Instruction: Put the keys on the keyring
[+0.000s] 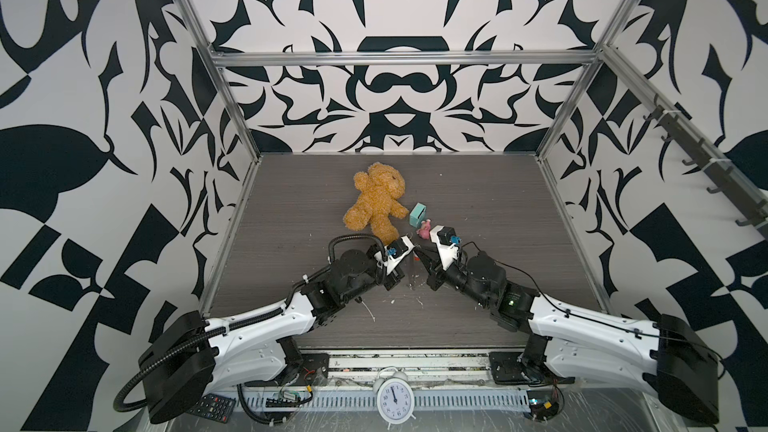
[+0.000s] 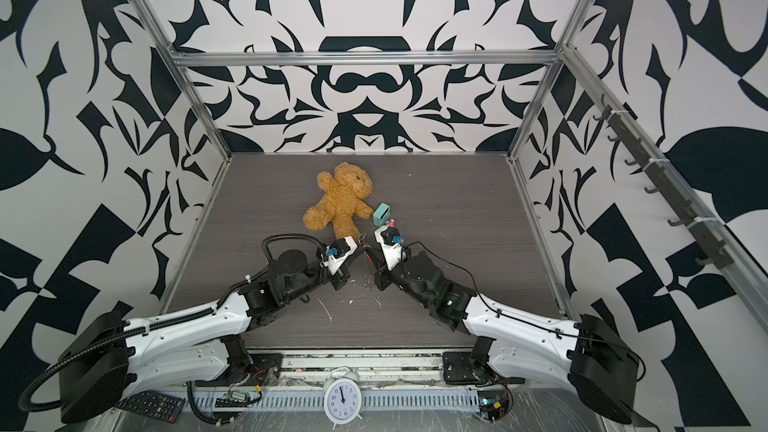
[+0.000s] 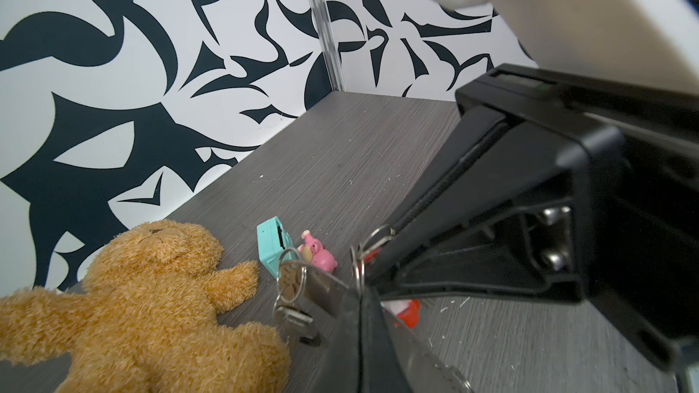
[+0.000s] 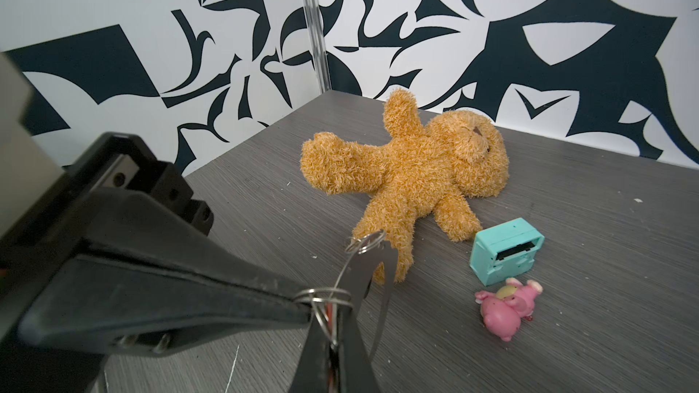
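I have both arms raised off the grey wood-grain table (image 4: pixel 586 334), tips meeting nose to nose near its middle. That way the small hardware hangs free and nothing drags on the surface.

The left tool (image 3: pixel 359 296) is pressed together, and I judge it is pinching the wide grey curved strap (image 4: pixel 359 277). Holding the strap rather than the wire keeps the thin silver metal keyring (image 4: pixel 326 294) out in the open just past its tip. The strap's loose end bows away and hangs down.

The right tool (image 4: pixel 302 302) is pressed together too, its tip right at the ring's coils. I read this as a pinch on the ring wire, though I cannot tell whether it has a coil alone or also the edge of the red plastic tag (image 3: pixel 410 311). The tag shows only as slivers behind the fingers, touching or just beside the ring. I cannot say it is threaded on.

The black fob is not visible to me. A silver metal key (image 3: pixel 293 321) hangs from a second ring at the strap's far end.

With one tool steadying the strap and the other on the ring, I think this is the threading step, with neither key clearly on.

The fuzzy tan teddy bear (image 4: pixel 416 168), the teal plastic box (image 4: pixel 507 251) and the pink pig figurine (image 4: pixel 507 308) lie on the table beyond the tools. They sit apart from the work and clear of both arms.
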`<state>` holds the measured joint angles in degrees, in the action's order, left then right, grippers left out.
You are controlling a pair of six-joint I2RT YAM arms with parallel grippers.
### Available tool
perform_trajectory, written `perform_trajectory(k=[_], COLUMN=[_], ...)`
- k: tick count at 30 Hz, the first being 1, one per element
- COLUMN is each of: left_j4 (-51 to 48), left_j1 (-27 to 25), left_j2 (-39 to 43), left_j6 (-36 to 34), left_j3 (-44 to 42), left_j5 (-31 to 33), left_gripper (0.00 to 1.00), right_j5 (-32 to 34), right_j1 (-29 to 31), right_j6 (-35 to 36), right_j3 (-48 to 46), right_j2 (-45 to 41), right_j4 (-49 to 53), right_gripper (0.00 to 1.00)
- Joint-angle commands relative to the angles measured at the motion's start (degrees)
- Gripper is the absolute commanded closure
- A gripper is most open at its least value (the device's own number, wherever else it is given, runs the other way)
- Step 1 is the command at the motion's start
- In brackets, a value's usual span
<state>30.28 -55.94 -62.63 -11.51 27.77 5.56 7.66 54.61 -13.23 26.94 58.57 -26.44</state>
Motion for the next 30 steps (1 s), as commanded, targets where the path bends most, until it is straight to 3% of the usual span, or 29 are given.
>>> perform_trajectory(k=[1,8,13,24,30], left_j4=[2.1,3.5,3.7,5.2,5.3], left_j1=[0.7,3.2,7.1,7.2,7.2], left_j2=[1.4,1.7,2.4,1.9,1.9], left_j6=[0.8,2.9,5.8,5.2,5.7], left_j3=[-1.0,-2.3,-3.3,-3.3,-3.0], left_j5=[2.7,4.4,1.7,-4.0,-4.1], left_gripper=[1.0,1.0,1.0,1.0,1.0], right_j5=[4.9,8.2,7.6,3.9,3.9], right_j1=[-2.1,-2.6,-2.7,-2.6,-2.6], right_j6=[-1.9,-3.0,-2.8,0.2,1.5], right_j3=[1.0,2.3,2.2,3.0,3.2], right_j2=[0.2,0.7,0.5,-0.3,-1.2], right_j4=[0.1,4.5,4.4,4.3,4.9], right_gripper=[1.0,1.0,1.0,1.0,1.0])
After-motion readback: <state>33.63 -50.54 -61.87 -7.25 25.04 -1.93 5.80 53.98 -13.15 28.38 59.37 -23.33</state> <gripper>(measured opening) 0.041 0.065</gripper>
